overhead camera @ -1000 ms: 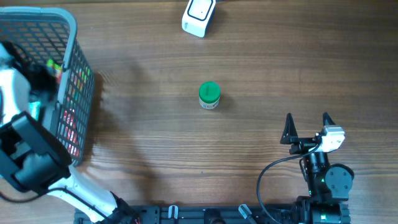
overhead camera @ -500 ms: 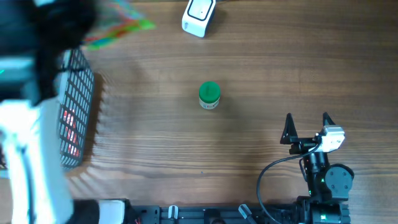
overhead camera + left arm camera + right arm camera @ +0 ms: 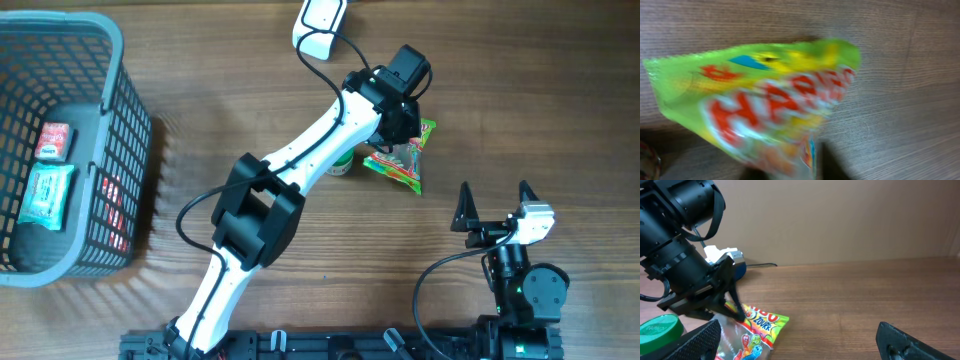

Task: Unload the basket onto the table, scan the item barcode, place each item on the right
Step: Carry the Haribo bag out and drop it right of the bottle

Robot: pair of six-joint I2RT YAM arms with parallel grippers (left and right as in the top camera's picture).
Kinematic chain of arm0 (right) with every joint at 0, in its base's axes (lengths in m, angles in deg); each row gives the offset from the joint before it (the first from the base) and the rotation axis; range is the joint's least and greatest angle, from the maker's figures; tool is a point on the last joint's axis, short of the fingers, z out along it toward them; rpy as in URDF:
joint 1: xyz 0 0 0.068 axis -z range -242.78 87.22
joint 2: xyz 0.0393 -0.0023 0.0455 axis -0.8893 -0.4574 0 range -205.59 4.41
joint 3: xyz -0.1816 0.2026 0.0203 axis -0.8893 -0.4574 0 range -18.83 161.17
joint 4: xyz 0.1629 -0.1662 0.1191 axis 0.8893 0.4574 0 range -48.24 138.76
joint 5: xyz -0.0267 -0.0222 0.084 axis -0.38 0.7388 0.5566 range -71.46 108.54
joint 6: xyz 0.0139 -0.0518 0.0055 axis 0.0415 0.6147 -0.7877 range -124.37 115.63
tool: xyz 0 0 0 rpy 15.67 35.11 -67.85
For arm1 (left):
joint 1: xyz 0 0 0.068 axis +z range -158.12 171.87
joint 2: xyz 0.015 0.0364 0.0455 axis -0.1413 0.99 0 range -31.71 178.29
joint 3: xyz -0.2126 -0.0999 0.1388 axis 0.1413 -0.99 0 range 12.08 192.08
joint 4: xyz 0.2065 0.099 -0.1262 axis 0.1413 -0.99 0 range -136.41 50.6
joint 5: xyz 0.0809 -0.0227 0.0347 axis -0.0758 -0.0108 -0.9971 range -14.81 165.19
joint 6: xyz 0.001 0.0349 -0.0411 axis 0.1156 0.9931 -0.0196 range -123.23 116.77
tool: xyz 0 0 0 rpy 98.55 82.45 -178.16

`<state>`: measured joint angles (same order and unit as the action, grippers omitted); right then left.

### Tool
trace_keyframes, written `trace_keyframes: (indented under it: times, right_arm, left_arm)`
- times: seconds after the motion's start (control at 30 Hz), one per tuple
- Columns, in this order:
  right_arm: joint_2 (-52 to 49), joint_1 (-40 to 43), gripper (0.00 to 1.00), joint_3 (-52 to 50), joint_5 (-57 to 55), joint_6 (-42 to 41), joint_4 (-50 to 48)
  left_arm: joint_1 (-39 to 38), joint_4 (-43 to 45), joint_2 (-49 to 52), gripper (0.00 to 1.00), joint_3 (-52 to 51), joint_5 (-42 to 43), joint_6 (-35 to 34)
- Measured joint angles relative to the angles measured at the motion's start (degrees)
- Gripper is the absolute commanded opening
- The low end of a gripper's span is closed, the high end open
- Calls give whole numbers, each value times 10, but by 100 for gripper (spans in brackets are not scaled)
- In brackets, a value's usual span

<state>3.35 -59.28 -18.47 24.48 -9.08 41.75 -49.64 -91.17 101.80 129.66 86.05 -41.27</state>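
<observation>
The item, a green and yellow candy bag [image 3: 398, 162] with red letters, is just over the wood table beside a green-lidded jar [image 3: 342, 166]. My left gripper [image 3: 405, 125] is right over the bag's top edge, its dark fingers on either side of it. In the left wrist view the bag [image 3: 765, 100] is blurred and fills about half the frame. Whether the fingers still pinch it does not show. The right wrist view shows the bag [image 3: 757, 330] under the left gripper [image 3: 727, 307]. My right gripper [image 3: 495, 200] stands open and empty at the front right. The white barcode scanner [image 3: 320, 25] lies at the table's back edge.
A grey wire basket [image 3: 110, 60] at the far left holds several packets. The left arm stretches diagonally across the middle of the table. The scanner's cable runs off past the left wrist. The jar's green lid [image 3: 660, 330] shows at the right wrist view's left edge.
The left arm has swung from the basket across to the table's middle, carrying the candy bag. The bag is now just over the table beside the jar. The right arm has not moved.
</observation>
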Motion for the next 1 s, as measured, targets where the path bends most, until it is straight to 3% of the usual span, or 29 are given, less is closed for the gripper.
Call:
trace_keyframes:
  times: [0.03, 0.17, 0.27, 0.37, 0.5, 0.67, 0.83, 1.0]
  right_arm:
    - [0, 0, 100, 0, 0, 0, 0]
    - [0, 0, 100, 0, 0, 0, 0]
    - [0, 0, 100, 0, 0, 0, 0]
    - [0, 0, 100, 0, 0, 0, 0]
    - [0, 0, 100, 0, 0, 0, 0]
    - [0, 0, 100, 0, 0, 0, 0]
    - [0, 0, 100, 0, 0, 0, 0]
    - [0, 0, 100, 0, 0, 0, 0]
  left_arm:
    - [0, -1, -2, 100, 0, -4, 8]
    - [7, -5, -44, 100, 1, -9, 76]
    - [32, -3, -152, 100, 35, -14, 136]
    - [107, -15, -308, 100, 55, -73, 170]
    - [337, -141, -458, 100, 78, -181, 146]
    - [649, -311, -396, 99, 21, -208, -12]
    - [756, -250, -337, 94, -126, -216, -60]
    - [761, -171, -256, 100, -240, -290, -64]
